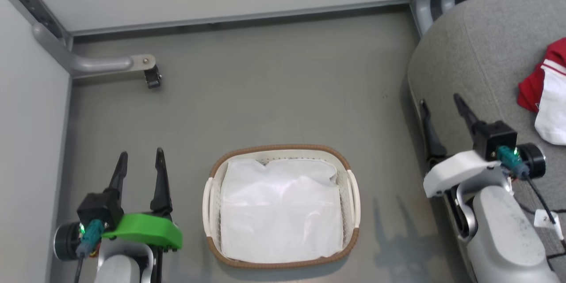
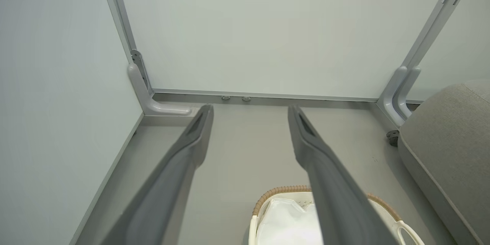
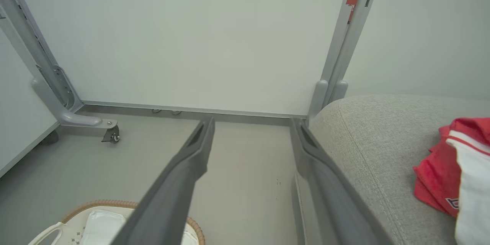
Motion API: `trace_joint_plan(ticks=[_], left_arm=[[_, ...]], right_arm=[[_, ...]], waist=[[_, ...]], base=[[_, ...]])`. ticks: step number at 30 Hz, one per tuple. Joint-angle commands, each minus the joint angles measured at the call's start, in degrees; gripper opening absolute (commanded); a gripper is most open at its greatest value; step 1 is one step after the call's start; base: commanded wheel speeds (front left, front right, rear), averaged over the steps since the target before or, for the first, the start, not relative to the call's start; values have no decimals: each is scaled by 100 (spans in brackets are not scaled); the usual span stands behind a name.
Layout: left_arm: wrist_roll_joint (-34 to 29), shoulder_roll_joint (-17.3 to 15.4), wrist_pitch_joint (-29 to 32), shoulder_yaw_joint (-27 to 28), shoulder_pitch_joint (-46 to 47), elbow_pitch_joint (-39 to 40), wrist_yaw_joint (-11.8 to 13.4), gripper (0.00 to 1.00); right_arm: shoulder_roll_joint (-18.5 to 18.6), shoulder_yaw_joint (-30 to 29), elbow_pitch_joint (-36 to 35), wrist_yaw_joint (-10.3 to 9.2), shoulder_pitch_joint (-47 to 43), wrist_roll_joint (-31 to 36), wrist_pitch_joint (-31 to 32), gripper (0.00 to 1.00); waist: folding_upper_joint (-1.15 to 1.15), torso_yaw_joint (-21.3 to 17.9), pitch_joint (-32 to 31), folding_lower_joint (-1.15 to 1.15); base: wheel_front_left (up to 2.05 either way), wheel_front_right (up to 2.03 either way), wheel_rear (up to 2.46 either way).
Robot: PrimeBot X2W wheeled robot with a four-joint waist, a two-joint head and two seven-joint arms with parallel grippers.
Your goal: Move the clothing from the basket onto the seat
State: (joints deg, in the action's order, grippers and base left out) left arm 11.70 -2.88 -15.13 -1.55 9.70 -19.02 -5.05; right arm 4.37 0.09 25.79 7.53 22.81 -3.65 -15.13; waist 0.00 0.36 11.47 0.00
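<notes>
The white perforated basket (image 1: pixel 349 199) with a brown woven rim stands on the floor at the bottom centre and holds just its white cloth liner (image 1: pixel 281 212). Red and white clothing (image 1: pixel 544 90) lies on the grey seat (image 1: pixel 482 53) at the right edge, seen as clothing (image 3: pixel 455 176) on the seat (image 3: pixel 375 138) in the right wrist view. My left gripper (image 1: pixel 140 155) stands open to the left of the basket, with nothing between its fingers. Open too, my right gripper (image 1: pixel 441 98) hovers at the seat's left edge, a little left of the clothing.
Pale partition walls enclose the floor at the back and left. A grey metal foot with a small caster (image 1: pixel 152 77) sticks out at the back left. Another frame post (image 1: pixel 426 4) rises behind the seat. Bare grey floor (image 1: pixel 274 93) lies beyond the basket.
</notes>
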Motion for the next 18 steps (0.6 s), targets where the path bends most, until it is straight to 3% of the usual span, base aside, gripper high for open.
trace_joint_plan(ticks=[1,10,18], left_arm=[[-20,-11,-1,38,-141,-22,1,100],[29,-11,-1,138,-766,-102,-34,100],[218,-11,-1,146,-1084,-50,-11,100]], right_arm=[[5,-24,-30,-8,-183,-62,-2,100],[-105,-46,-5,-8,-1059,-162,-2,100],[-127,11,27,-8,-1384,-201,-2,100]], waist=[[0,118,-251,0],[0,106,-891,0],[0,108,-1075,0]], base=[[0,0,0],[0,0,0],[0,0,0]])
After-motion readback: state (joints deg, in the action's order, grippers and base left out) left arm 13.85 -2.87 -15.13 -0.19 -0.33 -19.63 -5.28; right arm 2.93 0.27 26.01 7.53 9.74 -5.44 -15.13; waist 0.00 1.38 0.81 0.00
